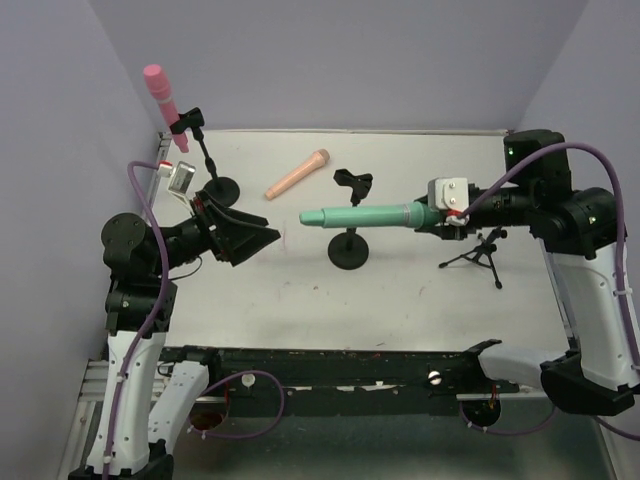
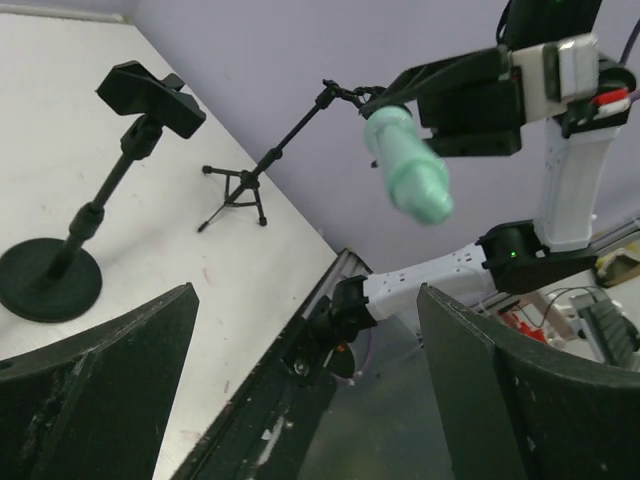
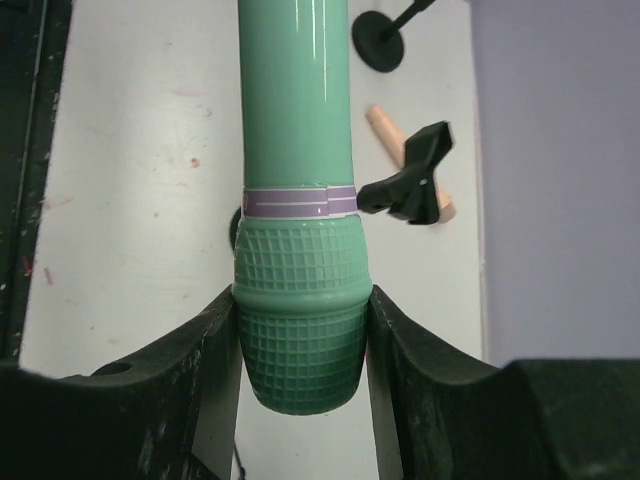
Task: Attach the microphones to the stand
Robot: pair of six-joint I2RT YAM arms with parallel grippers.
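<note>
Both fingers [image 3: 205, 380] of the right gripper [image 3: 300, 320] are pinching the gridded head of the mint green microphone [image 1: 360, 216]. So we've got its slim handle sticking straight out from the jaws, long axis level and aimed across the table [image 1: 420, 300] toward the left arm. The bit that matters: the empty clip [image 1: 352, 183] of the middle stand [image 1: 350, 255] sits just beside the shaft, on the far-wall side from overhead, and we can't tell if they touch. The left gripper [image 1: 245, 235] is spread wide, holding nothing, near the handle's tip, so we reckon the right arm does the seating. The pink microphone [image 1: 160, 90] is already clipped up back left, the peach-orange microphone [image 1: 297, 174] lies flat, and the tripod stand [image 1: 478, 252] waits by the right arm.
</note>
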